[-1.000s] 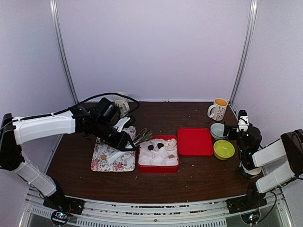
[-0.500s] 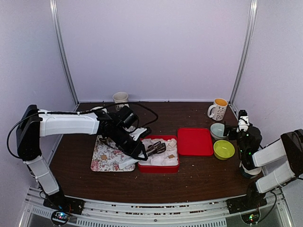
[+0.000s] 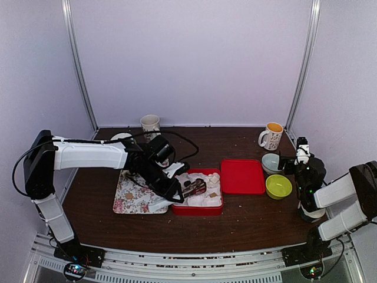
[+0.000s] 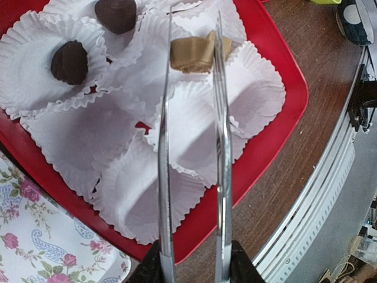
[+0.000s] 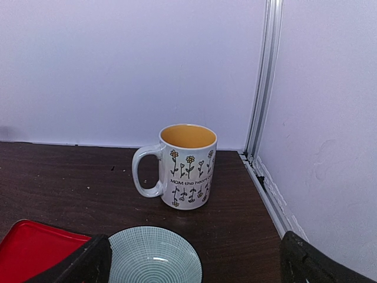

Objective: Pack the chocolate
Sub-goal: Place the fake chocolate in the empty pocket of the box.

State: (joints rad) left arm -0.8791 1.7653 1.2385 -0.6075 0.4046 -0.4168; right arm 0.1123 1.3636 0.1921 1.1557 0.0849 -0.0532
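In the left wrist view my left gripper (image 4: 191,268) is shut on metal tongs (image 4: 164,177), whose tips pinch a light tan chocolate (image 4: 191,53). They hover over a red box (image 4: 277,112) lined with white paper cups. Two dark chocolates (image 4: 69,62) sit in cups at the box's far side. From above, the left gripper (image 3: 171,188) and the tongs (image 3: 193,187) reach into the box (image 3: 197,210). A tan piece (image 3: 212,194) lies in the box and another (image 3: 129,196) on the floral tray. My right gripper (image 5: 194,262) stands open and holds nothing, at the far right.
A floral tray (image 3: 134,203) lies left of the box and the red lid (image 3: 242,175) to its right. A teal bowl (image 3: 271,162), a green bowl (image 3: 278,186) and a flowered mug (image 3: 271,136) stand at the right. A paper cup (image 3: 150,124) stands at the back.
The left arm has swung right from above the floral tray to over the red box, and the tongs have come down into it. The right arm has not moved.
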